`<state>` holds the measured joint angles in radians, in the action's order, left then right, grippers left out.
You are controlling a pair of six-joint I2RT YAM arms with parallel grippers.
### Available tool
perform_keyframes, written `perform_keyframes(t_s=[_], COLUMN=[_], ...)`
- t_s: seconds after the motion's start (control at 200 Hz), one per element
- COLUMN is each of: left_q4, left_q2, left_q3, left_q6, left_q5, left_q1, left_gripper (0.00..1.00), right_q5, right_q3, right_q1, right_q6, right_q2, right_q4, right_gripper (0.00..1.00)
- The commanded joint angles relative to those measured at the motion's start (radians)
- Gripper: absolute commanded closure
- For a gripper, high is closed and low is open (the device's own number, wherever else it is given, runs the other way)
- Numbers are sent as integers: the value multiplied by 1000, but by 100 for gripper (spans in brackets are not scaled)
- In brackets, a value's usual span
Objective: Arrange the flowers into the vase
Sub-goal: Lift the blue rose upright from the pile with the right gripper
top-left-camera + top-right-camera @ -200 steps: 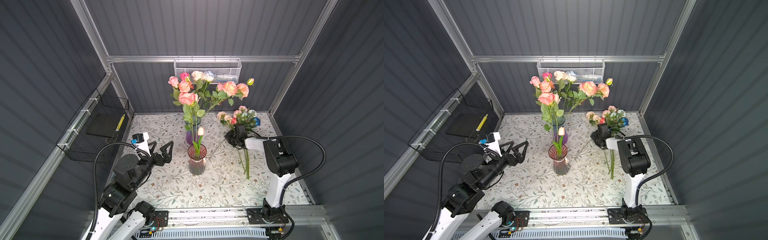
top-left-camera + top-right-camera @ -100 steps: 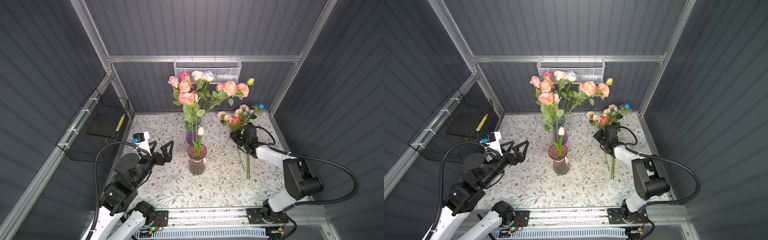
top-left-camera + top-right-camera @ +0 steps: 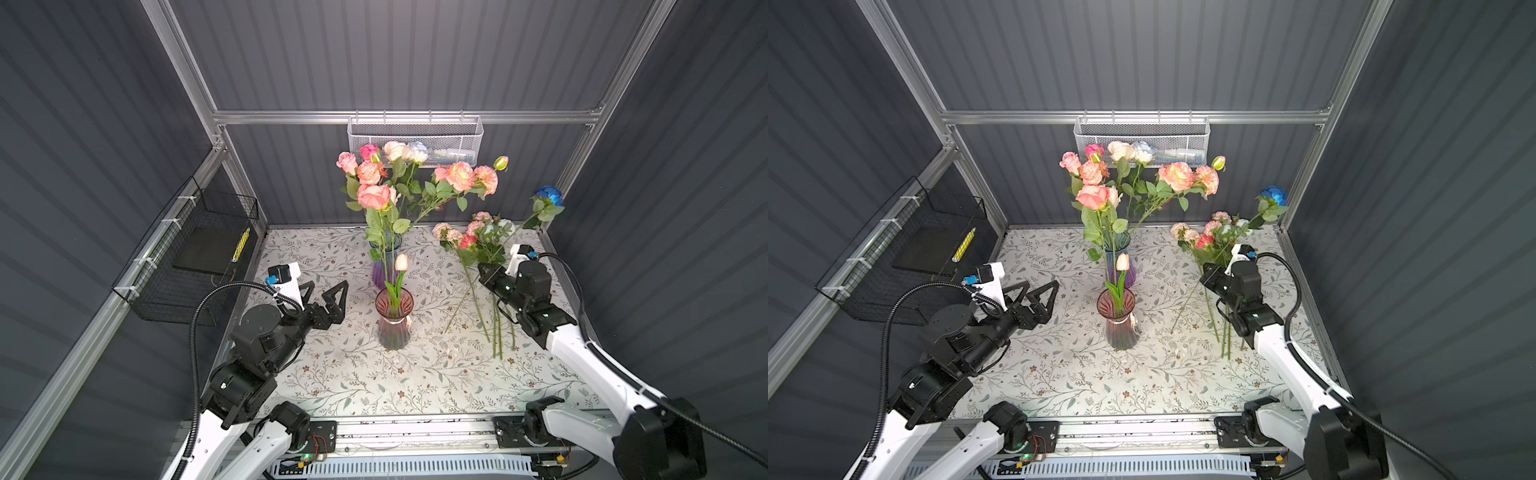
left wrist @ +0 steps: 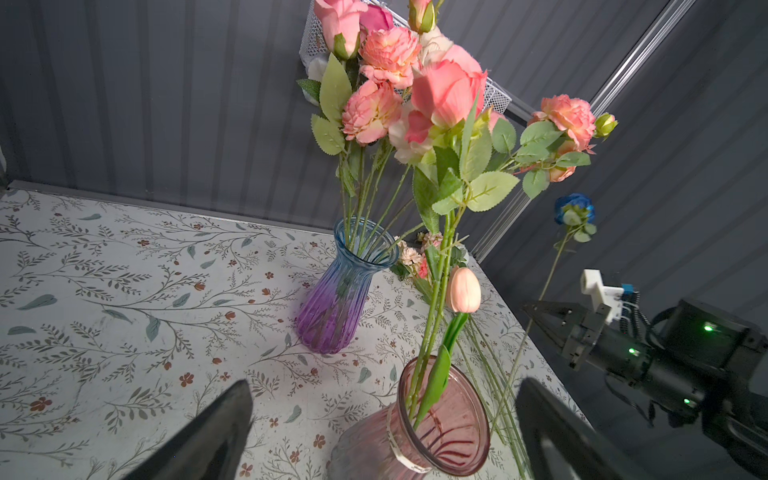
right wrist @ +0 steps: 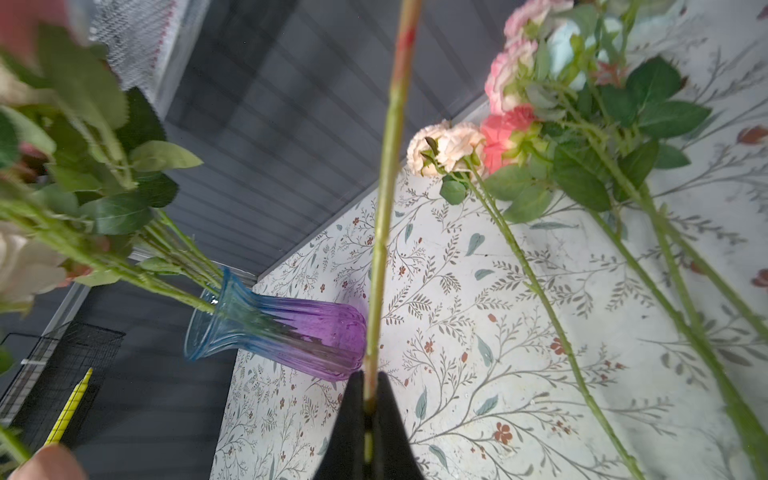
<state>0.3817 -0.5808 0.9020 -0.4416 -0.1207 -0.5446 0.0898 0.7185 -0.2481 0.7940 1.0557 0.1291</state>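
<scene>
Grips the deep blue rose mid-stem in the pinched-shut right claw, bloom raised toward the back right corner, cut end slanting down toward the desk middle. Finds the pink vase and, behind it, the blue-purple vase leftward of that claw; likely needs the stem swung upright. Has the left claw spread wide, empty, beside the pink vase.

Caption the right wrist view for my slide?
Wrist close-up: right gripper shut on the blue rose by its stem, blue-purple vase beyond, loose flowers lying on the table.
</scene>
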Motion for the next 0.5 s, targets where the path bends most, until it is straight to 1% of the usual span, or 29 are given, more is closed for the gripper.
perform_keyframes(t_s=[0.0, 0.12, 0.22, 0.295, 0.365, 0.405, 0.44, 0.495], left_q4=[3, 5, 3, 3, 3, 3, 3, 2], left_q2=[0, -5, -7, -7, -10, -11, -11, -13], left_q3=[25, 35, 37, 37, 39, 42, 43, 44], left_q6=[7, 11, 13, 15, 16, 17, 17, 17], left_q5=[-4, -2, -6, -8, -8, -7, -8, -7], left_q1=[-3, -3, -3, -3, -3, -3, -3, -3], left_gripper=[0, 0, 0, 0, 0, 0, 0, 0], right_q5=[-55, -39, -16, 36, 102, 121, 111, 62], right_q3=[10, 53, 92, 140, 205, 247, 283, 356], right_q1=[3, 1, -2, -6, -20, -48, -91, -199], right_q6=[-86, -141, -182, -208, -234, -258, -292, -374], right_q2=[-114, -227, -304, -328, -316, -299, -280, -237], right_q4=[-92, -151, -164, -167, -169, -171, -177, -195], right_gripper=[100, 100, 100, 100, 100, 100, 100, 100])
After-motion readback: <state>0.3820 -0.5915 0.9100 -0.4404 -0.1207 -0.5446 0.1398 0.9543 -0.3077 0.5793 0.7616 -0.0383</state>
